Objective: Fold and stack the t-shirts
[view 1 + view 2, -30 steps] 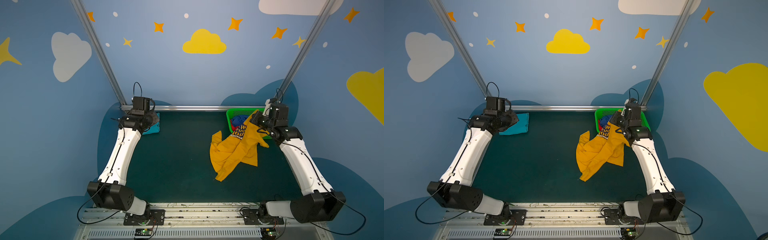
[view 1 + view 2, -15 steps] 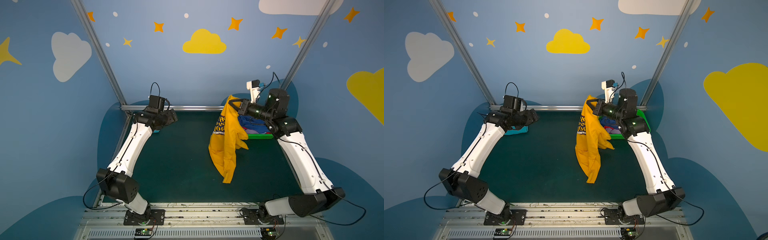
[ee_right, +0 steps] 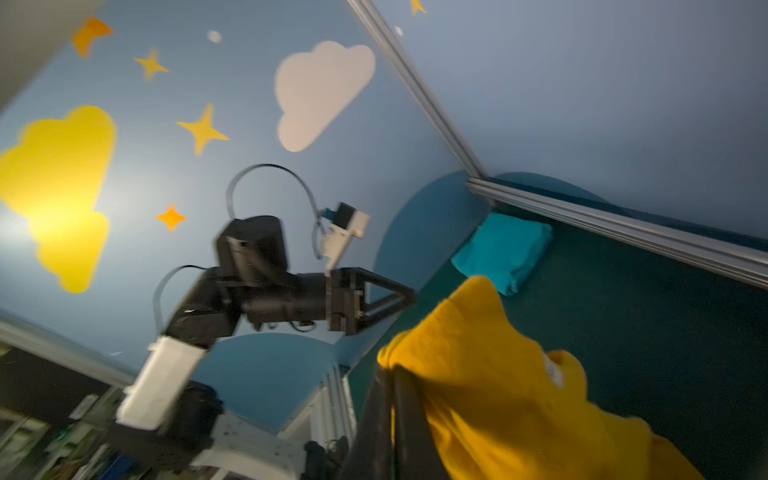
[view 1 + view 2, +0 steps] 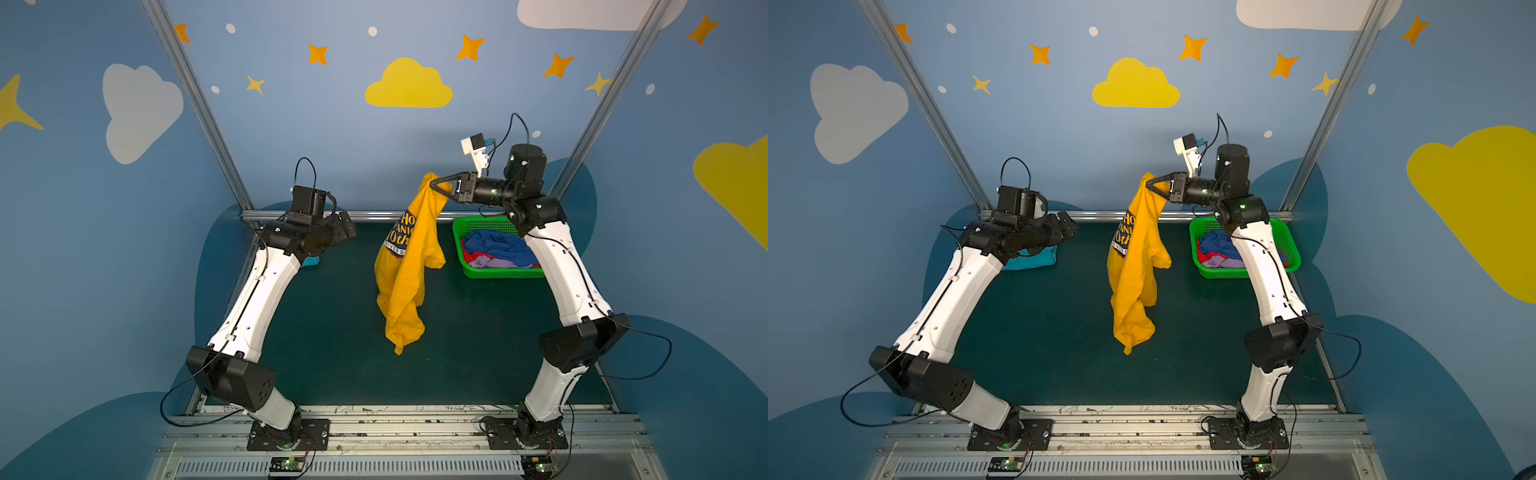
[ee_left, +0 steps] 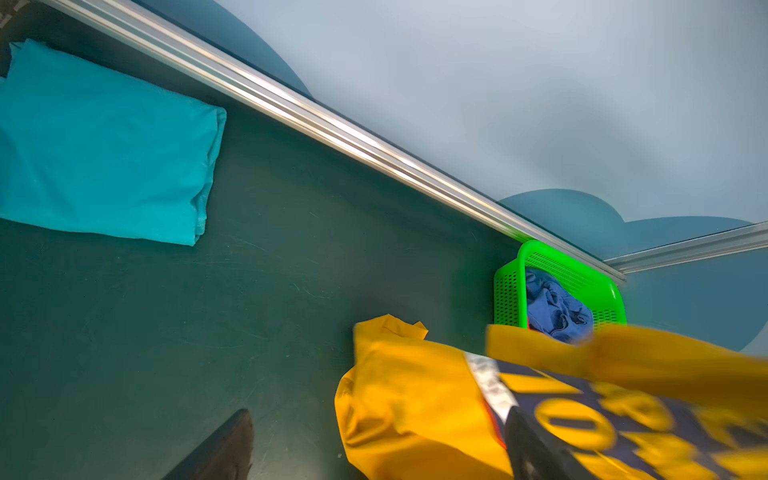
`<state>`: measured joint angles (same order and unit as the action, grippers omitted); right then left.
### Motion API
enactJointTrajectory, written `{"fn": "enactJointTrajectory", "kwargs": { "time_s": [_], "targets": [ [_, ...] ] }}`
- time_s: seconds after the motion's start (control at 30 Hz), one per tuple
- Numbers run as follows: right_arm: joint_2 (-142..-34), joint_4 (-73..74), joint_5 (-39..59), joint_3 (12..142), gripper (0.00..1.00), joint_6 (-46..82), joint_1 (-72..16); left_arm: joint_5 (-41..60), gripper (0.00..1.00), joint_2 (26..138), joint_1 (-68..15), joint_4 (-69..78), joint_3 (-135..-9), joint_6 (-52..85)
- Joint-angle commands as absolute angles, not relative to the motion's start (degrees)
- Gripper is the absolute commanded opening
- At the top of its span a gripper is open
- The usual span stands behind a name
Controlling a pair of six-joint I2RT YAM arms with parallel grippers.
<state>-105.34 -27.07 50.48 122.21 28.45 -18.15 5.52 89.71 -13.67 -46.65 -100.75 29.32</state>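
Top view | right gripper [image 4: 434,183] clenched on the top of the mustard t-shirt [image 4: 405,282], high over mid-table | shirt hangs, long axis vertical, tail toward the mat [image 4: 332,332] | left gripper [image 4: 347,226] spread wide, empty, near the shirt's left, pointing at it.

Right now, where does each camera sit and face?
Top views: high at the front, looking down on the left arm, the right gripper holding the yellow t-shirt, the green basket.
Left wrist: on that arm, facing the folded teal t-shirt and basket; own fingers show.
Right wrist: faces the left arm; own fingers pinch the t-shirt.
Shared: all show the yellow t-shirt.
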Motion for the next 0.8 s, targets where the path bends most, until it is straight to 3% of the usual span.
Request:
{"fn": "enactJointTrajectory", "kwargs": {
  "time_s": [0.0,0.03,0.1,0.13,0.17,0.3,0.5,0.63,0.77],
  "targets": [
    [-104.9,-44.0,31.3,118.4,0.00,15.1,-18.6,6.2,0.94,89.2,-13.8,-46.4,-98.2,29.2],
    [-105.0,-44.8,26.3,116.5,0.08,15.0,-18.3,6.6,0.94,89.7,-13.8,-46.1,-97.8,29.3],
    [-104.9,-45.1,19.3,113.1,0.62,15.2,-17.8,7.6,0.94,90.7,-13.8,-45.7,-97.3,30.0],
    [-104.8,-45.5,15.5,111.9,0.75,15.0,-17.7,8.0,0.94,91.3,-14.2,-45.6,-97.0,30.3],
    [-104.6,-46.2,13.0,111.1,0.79,14.4,-17.9,8.1,0.94,91.9,-14.5,-45.4,-96.8,30.3],
    [-101.2,-47.9,4.7,104.9,0.83,14.9,-22.1,7.3,0.93,93.9,-16.1,-45.3,-95.4,30.3],
    [-90.2,-43.7,-9.6,85.0,0.87,13.4,-38.5,6.0,0.92,94.0,-16.2,-44.2,-90.4,31.4],
    [-88.2,-40.3,-8.7,74.7,0.88,16.6,-48.4,4.9,0.91,93.6,-15.7,-44.6,-88.3,31.8],
    [-92.9,-40.6,-6.2,72.9,0.88,21.8,-54.5,4.7,0.90,93.5,-13.9,-46.4,-87.0,32.8]
  ]
}}
